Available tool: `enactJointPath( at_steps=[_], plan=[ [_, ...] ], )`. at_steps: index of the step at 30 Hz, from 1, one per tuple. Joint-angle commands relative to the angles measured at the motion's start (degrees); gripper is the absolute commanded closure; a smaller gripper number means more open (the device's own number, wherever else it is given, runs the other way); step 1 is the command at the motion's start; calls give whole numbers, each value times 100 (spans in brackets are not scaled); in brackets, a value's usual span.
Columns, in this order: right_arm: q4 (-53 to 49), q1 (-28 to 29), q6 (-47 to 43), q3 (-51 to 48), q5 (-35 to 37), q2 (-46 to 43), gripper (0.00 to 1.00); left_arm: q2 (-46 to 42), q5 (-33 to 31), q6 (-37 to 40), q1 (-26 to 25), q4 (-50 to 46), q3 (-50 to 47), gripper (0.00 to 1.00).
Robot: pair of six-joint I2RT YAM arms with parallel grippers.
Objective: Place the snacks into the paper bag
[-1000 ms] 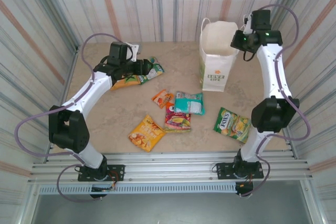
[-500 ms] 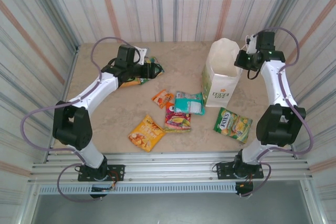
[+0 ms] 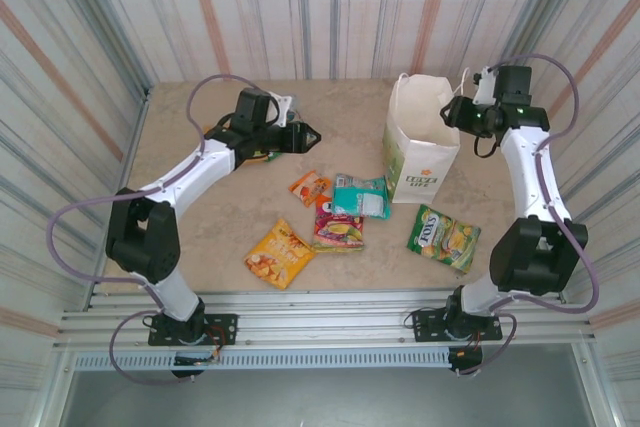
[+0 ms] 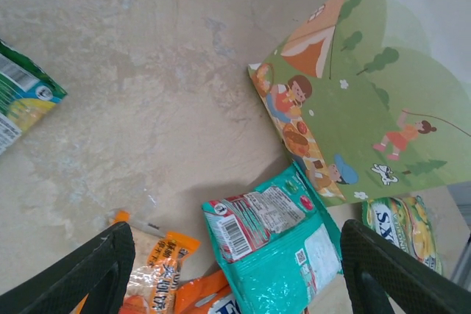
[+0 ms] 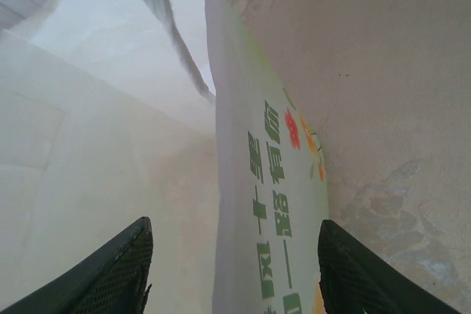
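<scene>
Paper bag (image 3: 420, 152) — teal packet (image 3: 360, 197) just beside.

White paper bag (image 3: 420, 162) upright, snacks (image 3: 358, 197) scattered beside it

Soft, even, bright light throughout. A faint shadow darkens the tabletop (image 4: 147, 71) just beneath the left claw (image 4: 239, 259). The paper bag (image 5: 110, 145) before the right claw (image 5: 235, 255) looks washed-out and blurred.
</scene>
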Motion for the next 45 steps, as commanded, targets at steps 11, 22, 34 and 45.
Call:
enactJointPath(
  at_steps=[11, 22, 34, 45],
  plan=[
    [-15, -240, -57, -2, -608, -814, 31, 397, 371, -843, -267, -70, -67, 30],
    [-1243, -146, -137, -372, -799, -2187, 35, 967, 734, -1394, -543, -161, -138, 30],
    [-1168, 30, 420, -1976, -1398, -3604, 38, 1762, 1009, -1581, -765, -213, -113, 32],
    [-1012, 169, 726, -2426, -1579, -4064, 39, 2222, 1213, -1745, -917, 140, -15, 36]
  ],
)
